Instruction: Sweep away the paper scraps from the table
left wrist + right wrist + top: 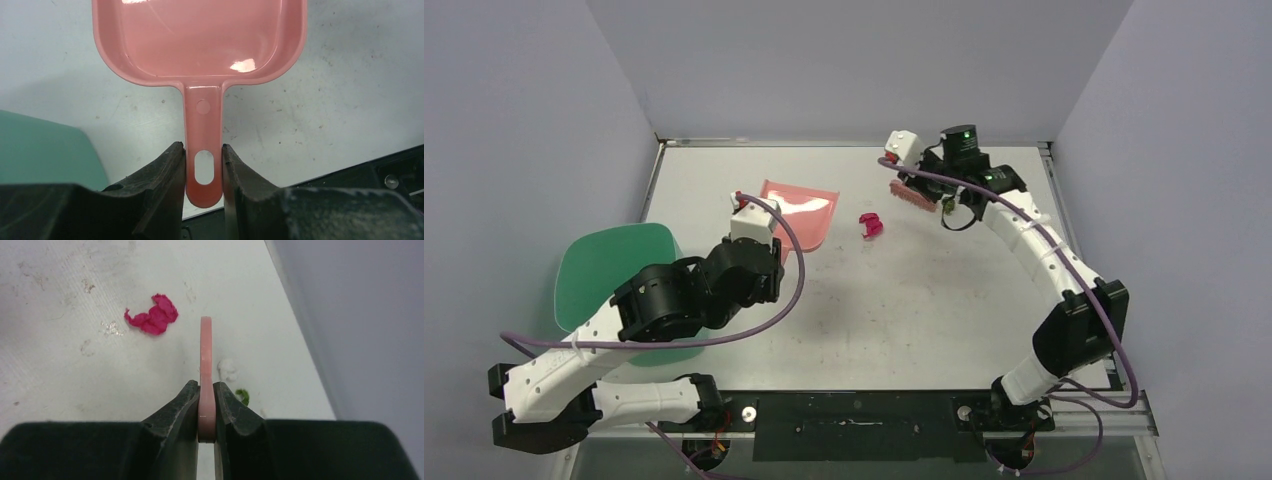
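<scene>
Clamping the pink dustpan (200, 40) by its handle, the left gripper (202, 150) holds it at the table's (904, 300) far left. The right gripper (205, 387) pinches the brush (205, 350), seen edge-on, far right. A magenta scrap (152, 317) lies between them. A white scrap (227, 369) and a green scrap (243, 396), half hidden by a finger, sit beside the brush.

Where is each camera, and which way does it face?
Top external: above, behind the bases, looks down on the white table; left arm, right arm show.
Left wrist: on that wrist, faces along the left pincer, gripping the pink plastic dustpan by its handle.
Right wrist: on that wrist, faces past the right pincer, shut on the pink brush handle, toward the magenta crumpled paper scrap.
Top and right wrist share that scrap.
</scene>
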`<move>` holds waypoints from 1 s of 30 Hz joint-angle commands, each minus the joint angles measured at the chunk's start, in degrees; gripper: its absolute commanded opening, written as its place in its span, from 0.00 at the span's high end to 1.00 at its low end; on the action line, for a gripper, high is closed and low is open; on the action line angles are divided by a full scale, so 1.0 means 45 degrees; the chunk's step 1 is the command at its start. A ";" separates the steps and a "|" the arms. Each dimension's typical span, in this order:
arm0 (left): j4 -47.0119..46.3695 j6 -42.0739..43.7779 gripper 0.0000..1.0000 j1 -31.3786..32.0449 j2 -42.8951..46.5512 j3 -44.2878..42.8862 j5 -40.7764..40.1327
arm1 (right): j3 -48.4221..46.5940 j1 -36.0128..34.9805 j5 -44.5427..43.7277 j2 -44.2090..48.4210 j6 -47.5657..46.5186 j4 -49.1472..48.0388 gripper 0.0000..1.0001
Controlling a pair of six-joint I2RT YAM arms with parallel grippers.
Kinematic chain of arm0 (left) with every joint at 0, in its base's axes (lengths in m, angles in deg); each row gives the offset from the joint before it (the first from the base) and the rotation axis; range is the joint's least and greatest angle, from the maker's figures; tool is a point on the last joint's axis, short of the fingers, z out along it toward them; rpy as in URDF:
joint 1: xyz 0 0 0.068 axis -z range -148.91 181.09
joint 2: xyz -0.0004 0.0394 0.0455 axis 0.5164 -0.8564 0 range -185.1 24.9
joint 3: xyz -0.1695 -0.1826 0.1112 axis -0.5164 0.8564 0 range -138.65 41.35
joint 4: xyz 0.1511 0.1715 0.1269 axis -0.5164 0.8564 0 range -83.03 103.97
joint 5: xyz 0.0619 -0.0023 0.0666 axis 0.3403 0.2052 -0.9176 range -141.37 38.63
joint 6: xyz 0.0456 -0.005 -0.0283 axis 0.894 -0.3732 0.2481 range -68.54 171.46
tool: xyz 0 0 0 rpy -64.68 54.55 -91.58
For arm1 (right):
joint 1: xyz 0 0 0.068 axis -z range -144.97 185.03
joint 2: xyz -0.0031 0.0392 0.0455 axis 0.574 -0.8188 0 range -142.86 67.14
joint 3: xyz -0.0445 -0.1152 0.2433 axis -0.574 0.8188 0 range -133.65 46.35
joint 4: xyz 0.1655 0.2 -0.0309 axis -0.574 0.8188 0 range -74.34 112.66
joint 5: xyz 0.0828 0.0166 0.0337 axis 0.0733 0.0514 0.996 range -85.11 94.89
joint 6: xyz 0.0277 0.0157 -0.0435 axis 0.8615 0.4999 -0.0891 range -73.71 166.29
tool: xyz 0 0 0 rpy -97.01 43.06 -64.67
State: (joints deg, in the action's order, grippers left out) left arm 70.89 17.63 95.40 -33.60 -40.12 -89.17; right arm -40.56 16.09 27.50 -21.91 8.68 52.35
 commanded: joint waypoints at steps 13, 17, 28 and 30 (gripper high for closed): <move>0.5099 -0.3022 1.00 -0.0169 0.1478 -0.0644 0.0692 | -0.2721 -0.3651 -0.2198 -0.5817 -0.7036 -0.7870 0.95; 0.6138 -0.3703 1.00 -0.0239 0.1463 -0.1279 -0.0121 | -0.3683 -0.4024 -0.1943 -0.7509 -0.7565 -0.9336 0.95; 0.6149 -0.4758 1.00 -0.0468 0.1607 -0.2402 -0.0825 | -0.4241 -0.4577 -0.0038 -0.9831 -0.9666 -1.0092 0.95; 0.6147 -0.4723 1.00 -0.0496 0.1456 -0.2614 -0.0905 | -0.4353 -0.4615 0.0445 -0.9699 -0.9290 -0.9205 0.95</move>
State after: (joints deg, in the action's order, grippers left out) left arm 97.25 -2.10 93.59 -26.49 -48.36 -90.20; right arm -58.62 -3.84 23.50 -68.20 -31.69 11.74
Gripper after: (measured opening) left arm 0.268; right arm 0.137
